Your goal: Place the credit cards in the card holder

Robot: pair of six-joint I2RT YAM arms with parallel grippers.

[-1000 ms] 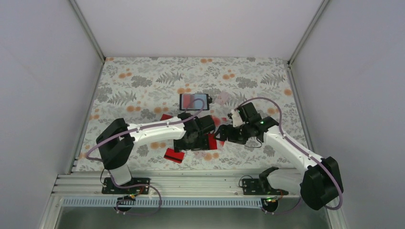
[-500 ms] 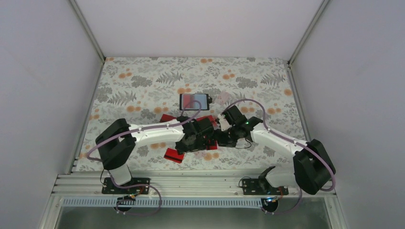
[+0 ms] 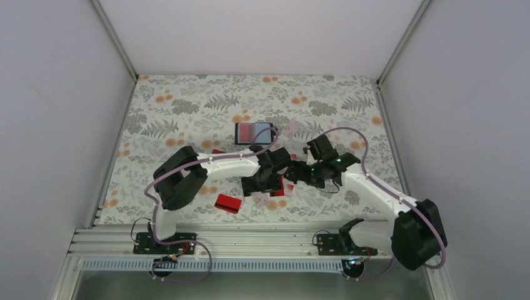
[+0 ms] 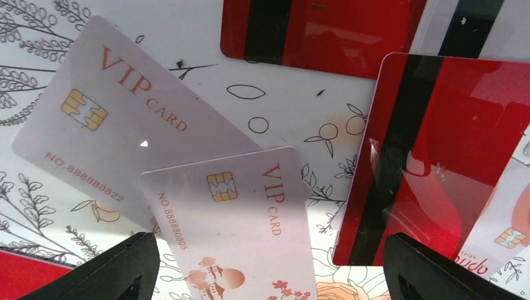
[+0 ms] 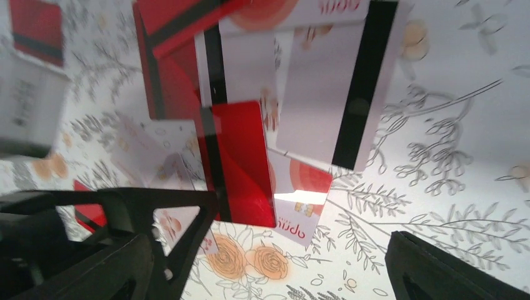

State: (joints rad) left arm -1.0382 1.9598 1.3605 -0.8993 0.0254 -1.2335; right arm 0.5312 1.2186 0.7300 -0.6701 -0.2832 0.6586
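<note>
Several credit cards lie loose in a heap on the flowered cloth: white VIP cards (image 4: 225,219), red ones with a black stripe (image 4: 450,162), and a red card (image 5: 240,162) beside a white striped card (image 5: 337,87). My left gripper (image 4: 269,262) (image 3: 261,184) hangs open low over a white VIP card, touching none. My right gripper (image 5: 262,250) (image 3: 294,175) is open too, facing the left one across the heap, nothing between its fingers. The black card holder (image 3: 254,132) lies open just beyond the heap.
One red card (image 3: 228,203) lies apart, nearer the arm bases. A pale clear card (image 3: 292,128) sits right of the holder. The left gripper's black finger frame (image 5: 162,212) stands close beside the right gripper. Grey walls enclose the cloth.
The left arm's elbow has swung right and its gripper has shifted slightly to the right. The right gripper pushed left into the heap, then drew back to the right.
</note>
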